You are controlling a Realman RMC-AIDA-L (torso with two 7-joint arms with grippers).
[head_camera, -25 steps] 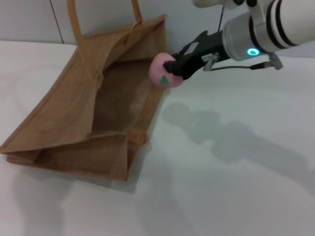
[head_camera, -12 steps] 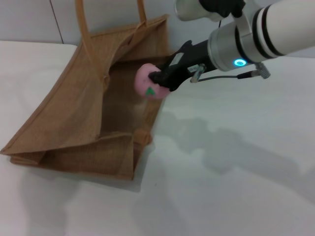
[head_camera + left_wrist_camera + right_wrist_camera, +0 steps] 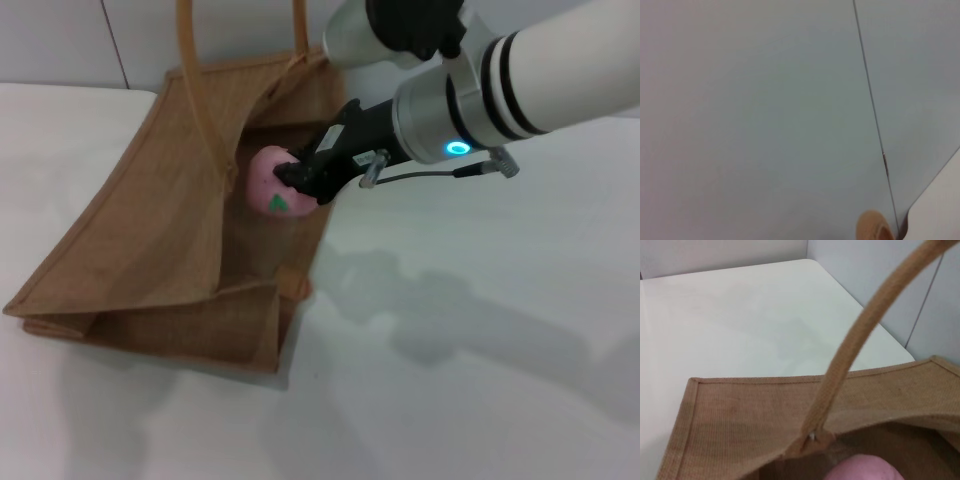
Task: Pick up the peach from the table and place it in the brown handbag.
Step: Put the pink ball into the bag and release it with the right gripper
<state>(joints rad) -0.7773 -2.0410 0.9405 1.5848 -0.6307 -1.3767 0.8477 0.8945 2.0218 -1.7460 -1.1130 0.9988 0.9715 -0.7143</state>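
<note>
In the head view my right gripper (image 3: 292, 182) is shut on the pink peach (image 3: 272, 188), which shows a small green mark. It holds the peach over the open mouth of the brown handbag (image 3: 150, 240), just inside the right rim. The bag lies open on the white table (image 3: 470, 380), handles up. In the right wrist view the peach's top (image 3: 865, 469) shows at the picture's edge, with the bag's wall (image 3: 740, 425) and one handle (image 3: 865, 340) beyond it. My left gripper is out of view.
The left wrist view shows only a grey wall, a tip of a bag handle (image 3: 872, 227) and a corner of the white table. A grey wall stands behind the table (image 3: 60, 40). The table (image 3: 740, 315) stretches white beyond the bag.
My right gripper has carried the peach leftward and down, from beside the bag's right rim to over its opening. The bag has shifted slightly.
</note>
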